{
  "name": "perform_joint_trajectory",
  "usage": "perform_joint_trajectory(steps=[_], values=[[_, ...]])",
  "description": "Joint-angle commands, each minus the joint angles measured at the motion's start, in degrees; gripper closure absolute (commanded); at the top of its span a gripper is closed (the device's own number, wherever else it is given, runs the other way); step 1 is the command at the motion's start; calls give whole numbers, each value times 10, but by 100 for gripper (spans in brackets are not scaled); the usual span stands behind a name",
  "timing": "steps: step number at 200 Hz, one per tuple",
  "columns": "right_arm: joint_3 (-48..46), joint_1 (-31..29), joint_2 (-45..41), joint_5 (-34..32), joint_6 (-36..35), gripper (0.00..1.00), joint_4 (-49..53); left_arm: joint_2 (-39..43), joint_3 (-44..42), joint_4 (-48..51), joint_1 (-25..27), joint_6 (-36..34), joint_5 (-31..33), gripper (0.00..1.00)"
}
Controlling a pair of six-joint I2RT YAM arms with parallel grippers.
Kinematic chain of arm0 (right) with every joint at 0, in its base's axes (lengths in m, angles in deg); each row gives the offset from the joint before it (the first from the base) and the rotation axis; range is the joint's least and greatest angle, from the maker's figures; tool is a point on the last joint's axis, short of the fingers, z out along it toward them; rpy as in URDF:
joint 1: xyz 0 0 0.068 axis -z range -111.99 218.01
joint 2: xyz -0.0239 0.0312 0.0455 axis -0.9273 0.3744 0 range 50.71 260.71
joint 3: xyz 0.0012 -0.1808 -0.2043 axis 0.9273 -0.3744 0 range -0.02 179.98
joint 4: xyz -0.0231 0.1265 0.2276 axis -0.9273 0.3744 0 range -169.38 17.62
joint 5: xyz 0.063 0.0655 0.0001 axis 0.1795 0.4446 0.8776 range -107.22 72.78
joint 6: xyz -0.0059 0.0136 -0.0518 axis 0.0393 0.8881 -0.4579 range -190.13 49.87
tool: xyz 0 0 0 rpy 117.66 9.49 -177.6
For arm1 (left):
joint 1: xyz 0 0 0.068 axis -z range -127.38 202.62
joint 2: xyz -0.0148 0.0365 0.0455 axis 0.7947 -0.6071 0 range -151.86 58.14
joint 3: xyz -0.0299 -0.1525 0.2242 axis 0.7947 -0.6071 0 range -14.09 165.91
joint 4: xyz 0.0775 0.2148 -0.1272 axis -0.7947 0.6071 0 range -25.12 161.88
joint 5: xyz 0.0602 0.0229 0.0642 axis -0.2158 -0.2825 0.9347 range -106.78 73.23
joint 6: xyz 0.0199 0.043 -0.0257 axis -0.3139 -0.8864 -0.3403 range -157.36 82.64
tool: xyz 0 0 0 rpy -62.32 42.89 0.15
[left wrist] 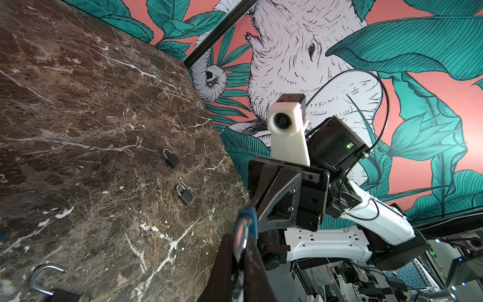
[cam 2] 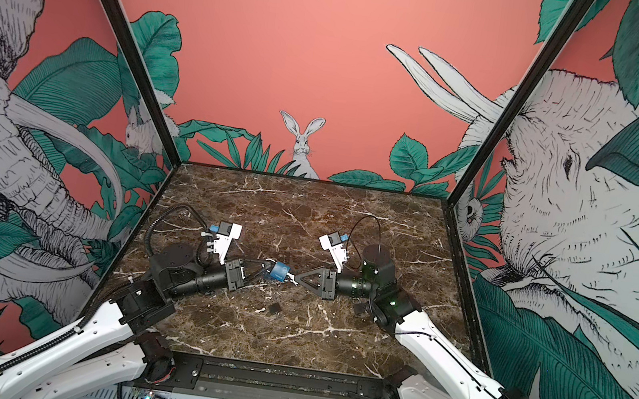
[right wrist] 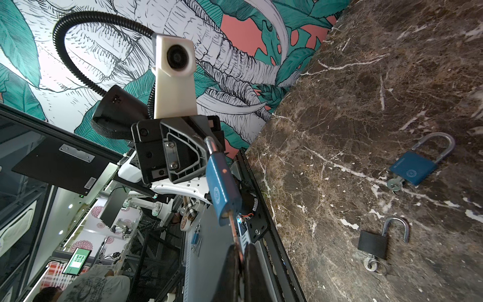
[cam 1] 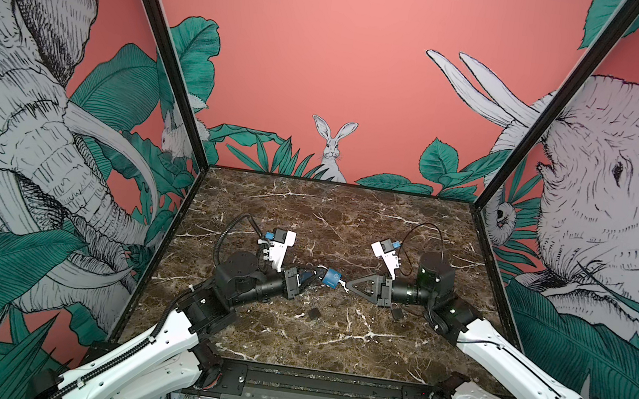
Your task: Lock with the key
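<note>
Brown marble surface (cam 1: 348,221) is carrying everything; left arm (cam 1: 248,283) and right arm (cam 1: 410,292) are meeting nose to nose around its middle.

Left jaws are pinching narrow on the steel shackle (right wrist: 210,146) of the blue padlock (cam 1: 331,278), which is hanging in the air btwn the two arms, clear of the surface. Right jaws are clamping tight on the key (right wrist: 233,227), whose blade is sitting in the keyhole at the body's end opposite the shackle; whether the shackle is clicked home, can't tell.

Handling, as a judgement: padlock is looking like solid metal, stiff, heavy for its size, w/ smooth painted sides, so prob. slippery. Shackle is serving as the good hold, since it's stopping the body spinning while the key is turning. Key is thin & small, so it's wanting a flat pinch on the bow; a skewed grip is risking a slip.

Count: five padlocks showing.
- Two blue: the held one, plus a second blue padlock (right wrist: 414,168) lying on the surface w/ its own key in, showing best in the right wrist view.
- Three black: one open black padlock (right wrist: 372,241) lying just near of the meeting point, and two small black padlocks (left wrist: 171,157) (left wrist: 184,193) lying by the right arm.
</note>
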Motion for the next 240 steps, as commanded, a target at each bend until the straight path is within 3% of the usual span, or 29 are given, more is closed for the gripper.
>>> perform_joint_trajectory(steps=[1,33,166,197,240], values=[[-12,22,-22,-7,1,100,27,13,26,-9,-20,-12,35,100],[-18,55,-28,-34,-2,100,45,-21,30,-12,-20,-14,2,100],[-84,176,-84,-14,-4,100,92,-149,108,-23,-26,-67,-52,100],[-77,199,-80,-63,-43,100,155,-225,130,13,-26,-88,-81,100],[-58,214,-89,-181,-105,100,265,-399,184,15,-8,-113,-156,100]])
